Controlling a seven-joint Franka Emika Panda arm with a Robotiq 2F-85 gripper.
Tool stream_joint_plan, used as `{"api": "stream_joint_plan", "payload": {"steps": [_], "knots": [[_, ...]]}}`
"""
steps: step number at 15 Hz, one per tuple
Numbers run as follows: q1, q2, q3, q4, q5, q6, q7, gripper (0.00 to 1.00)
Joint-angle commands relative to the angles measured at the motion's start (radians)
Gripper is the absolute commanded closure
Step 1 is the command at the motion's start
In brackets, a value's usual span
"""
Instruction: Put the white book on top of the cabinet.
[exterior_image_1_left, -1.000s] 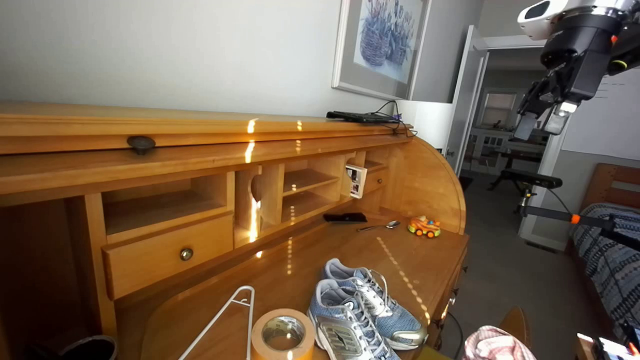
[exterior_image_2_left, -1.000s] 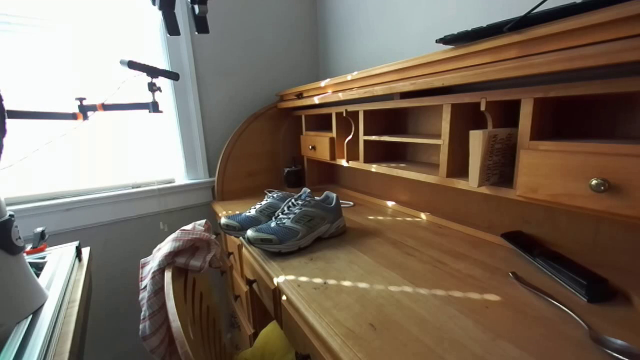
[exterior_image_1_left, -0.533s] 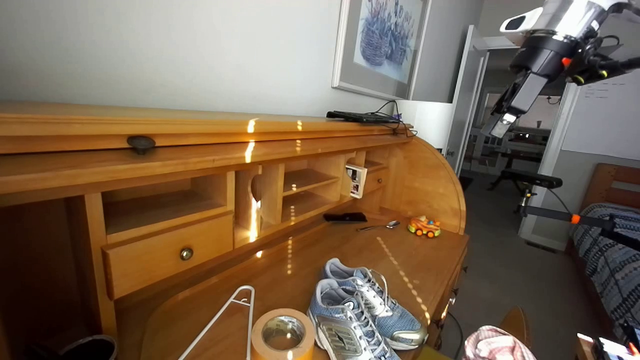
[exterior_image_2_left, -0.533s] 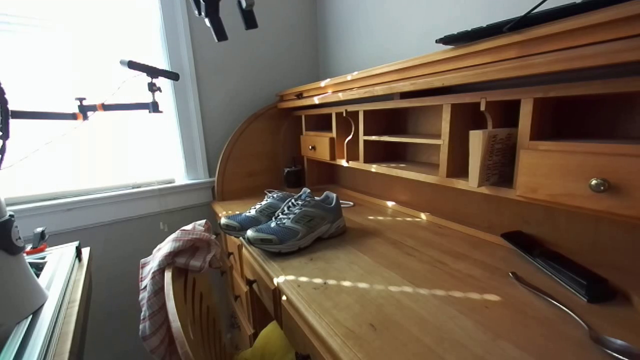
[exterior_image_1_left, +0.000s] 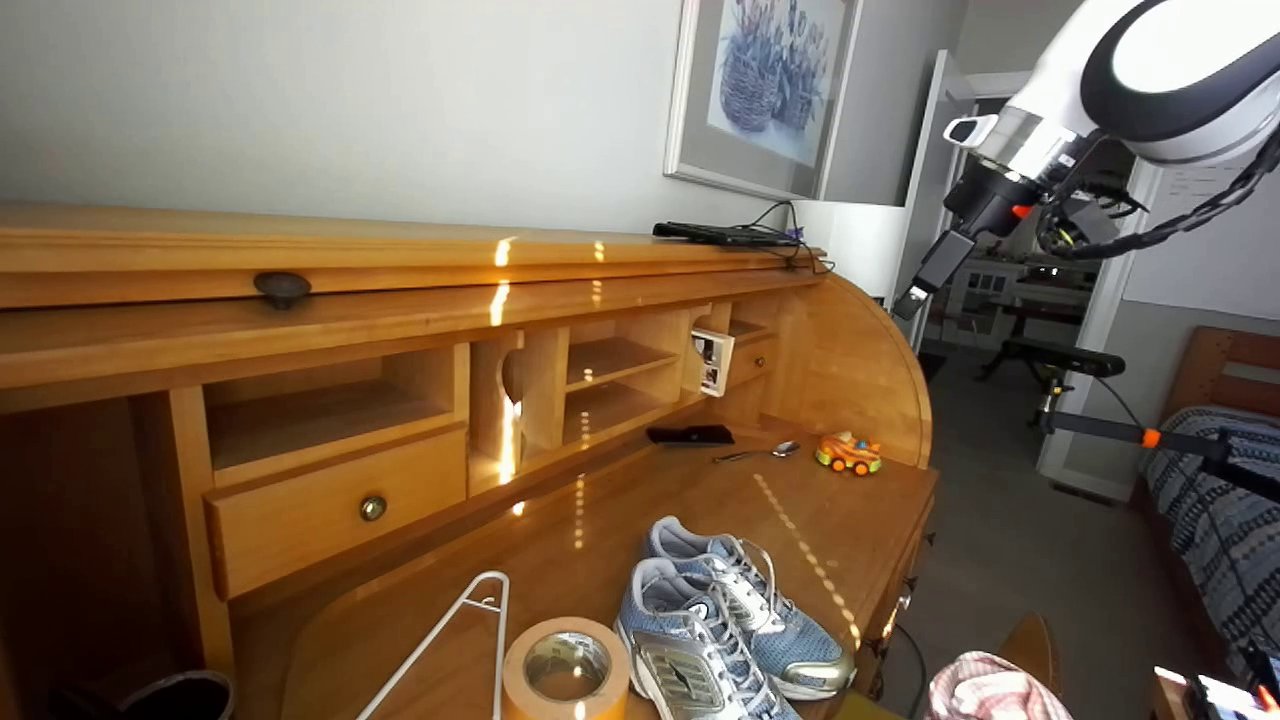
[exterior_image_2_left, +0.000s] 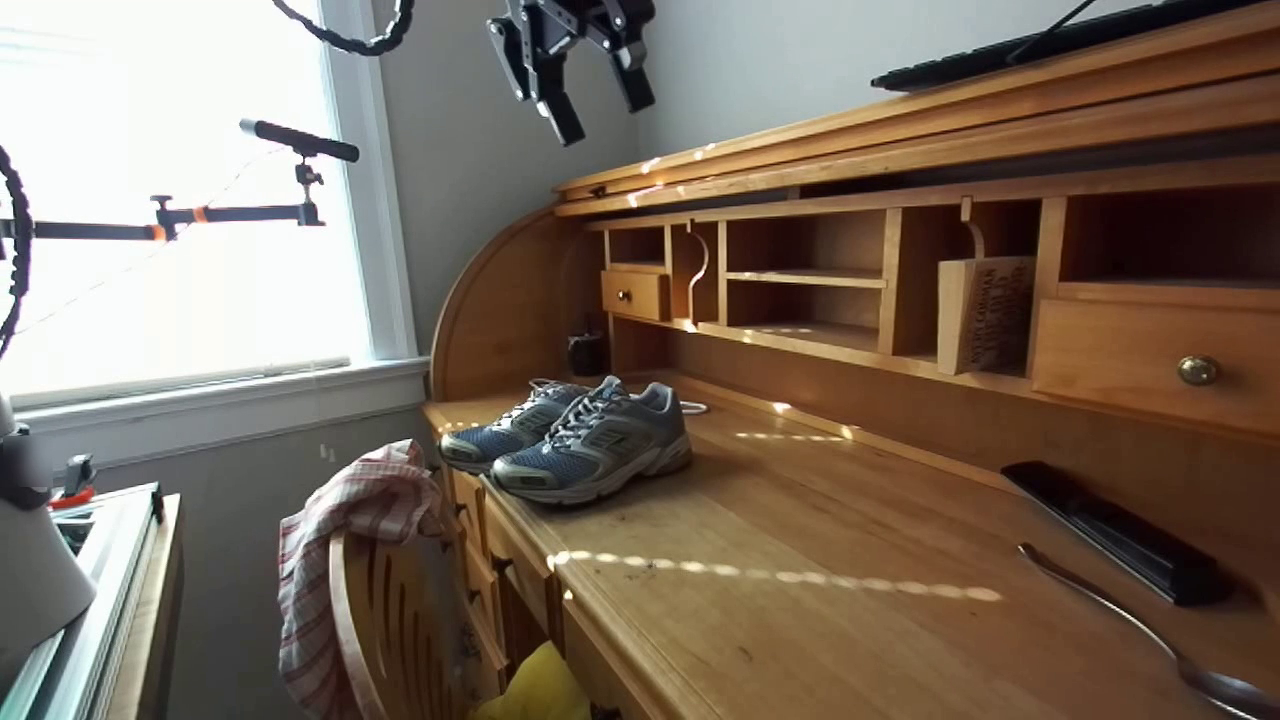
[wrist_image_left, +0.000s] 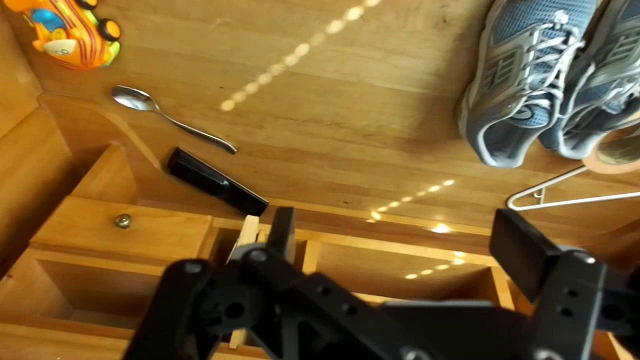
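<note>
**Probably light, possibly floppy: pinch across the thickness**

Your gripper (exterior_image_2_left: 603, 118) hangs in the air, its fingers (wrist_image_left: 283, 232) spread wide with nothing between them. The white book (exterior_image_2_left: 987, 316) stands on edge in a narrow cubby (exterior_image_2_left: 917, 310) of the cabinet (exterior_image_2_left: 850, 510), well apart from your fingers; in the wrist view it shows just outside the finger at left, part of it hidden behind the gripper. Expect it to be light and fairly stiff when squeezed flat, but liable to fan if you catch one cover alone; whether its pale outward edge is spine or pages, you can't tell from here. The covers may be slick, so press firmly. Take that outward edge, around mid-height, with one finger along each cover. The cubby's side walls (exterior_image_2_left: 889, 260) look likely to leave your fingers little room, so line them up with the covers before reaching in.
</note>
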Motion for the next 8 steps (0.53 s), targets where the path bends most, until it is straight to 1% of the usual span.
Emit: {"api": "stream_joint_plan", "payload": {"steps": [1, 2, 4, 5, 6, 8], "knots": [[-0.016, 0.129, -0.026, 0.020, 0.002, 0.145, -0.032, 0.00], [-0.015, 0.163, -0.035, 0.026, 0.008, 0.181, -0.041, 0.00], [-0.035, 0.218, -0.026, 0.039, -0.004, 0.231, -0.022, 0.00], [-0.048, 0.224, -0.007, 0.040, -0.016, 0.234, -0.003, 0.00], [-0.038, 0.179, -0.013, 0.018, 0.009, 0.210, -0.024, 0.00], [-0.045, 0.210, -0.006, 0.029, 0.007, 0.224, -0.022, 0.00]]}}
